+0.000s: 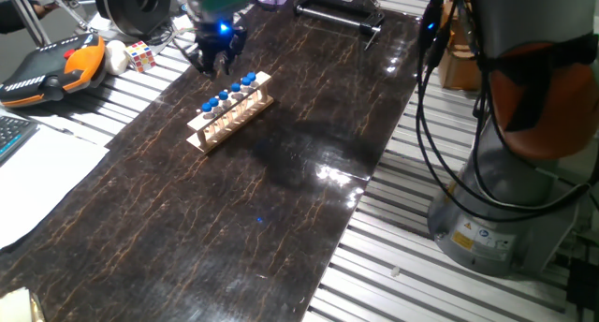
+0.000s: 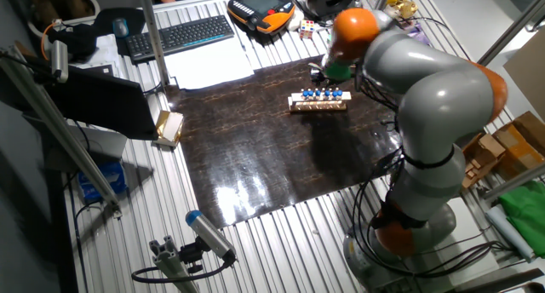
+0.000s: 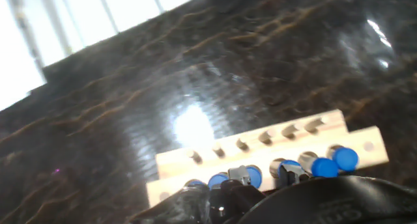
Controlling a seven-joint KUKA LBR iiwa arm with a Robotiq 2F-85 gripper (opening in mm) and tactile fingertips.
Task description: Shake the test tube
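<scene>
A light wooden rack (image 1: 227,116) lies on the dark tabletop and holds several slim clear test tubes with round bright-blue caps (image 1: 229,93). My gripper (image 1: 217,58) hovers just above and behind the rack's far side, and its fingers are partly closed, holding nothing. In the hand view the rack (image 3: 365,146) sits low in the frame. There my two dark fingertips (image 3: 238,176) stand either side of one blue cap (image 3: 255,177) in the row, above it and apart from it. The other fixed view shows the rack (image 2: 319,105) beside the arm, which mostly hides the gripper.
At the back left edge are a Rubik's cube (image 1: 140,55), an orange teach pendant (image 1: 56,69) and a black spool (image 1: 136,6). White paper (image 1: 37,172) lies at the left. A black bar (image 1: 337,18) sits at the far end, and the robot base (image 1: 496,210) is on the right.
</scene>
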